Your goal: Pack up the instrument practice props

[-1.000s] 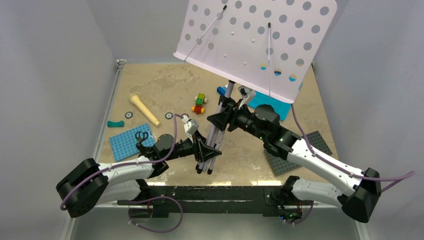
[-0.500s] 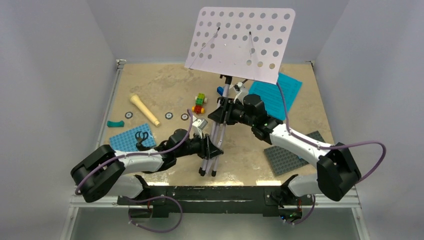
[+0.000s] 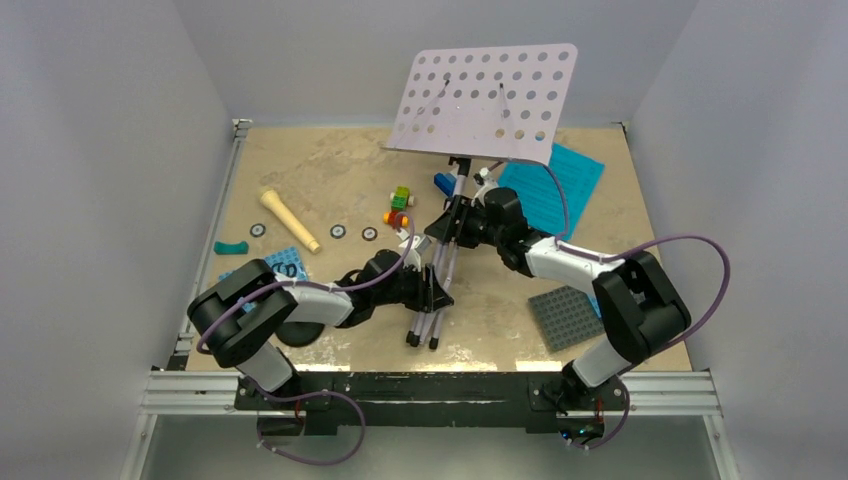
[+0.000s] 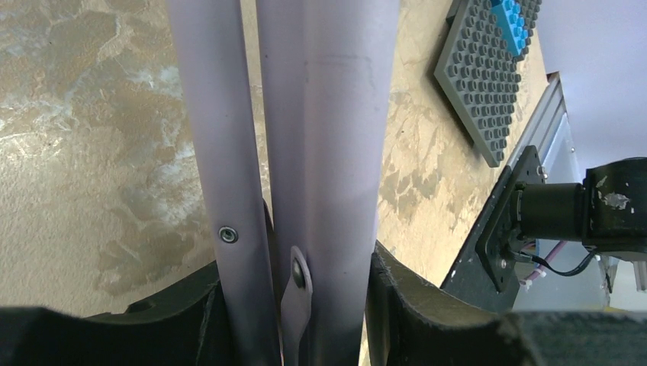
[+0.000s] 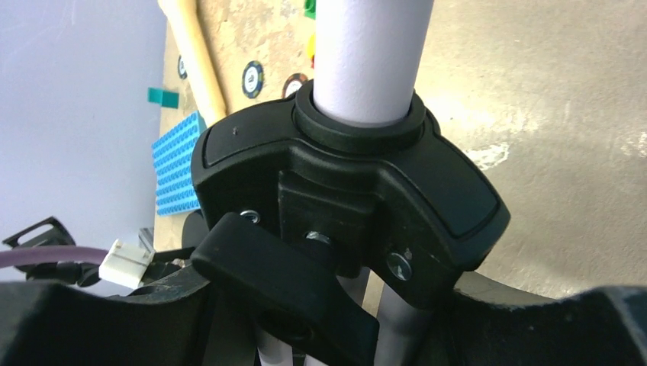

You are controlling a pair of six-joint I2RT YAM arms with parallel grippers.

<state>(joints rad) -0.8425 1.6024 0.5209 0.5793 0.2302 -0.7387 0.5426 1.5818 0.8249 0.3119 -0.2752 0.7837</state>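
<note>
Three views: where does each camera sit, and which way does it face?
Top external: above and behind the bases, facing down at the table; both arms hold the music stand.
Left wrist: on the left arm, looking along the stand's folded legs; the left end effector grips them.
Right wrist: on the right arm, facing the stand's black hub, which the right end effector clamps.
Shared: the grey baseplate, in top external and left wrist.

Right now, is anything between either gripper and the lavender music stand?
Nothing visible. The left gripper clasps the folded silver tripod legs of the lavender hole-punched music stand, and the right gripper clasps its black plastic collar higher up the pole.
</note>
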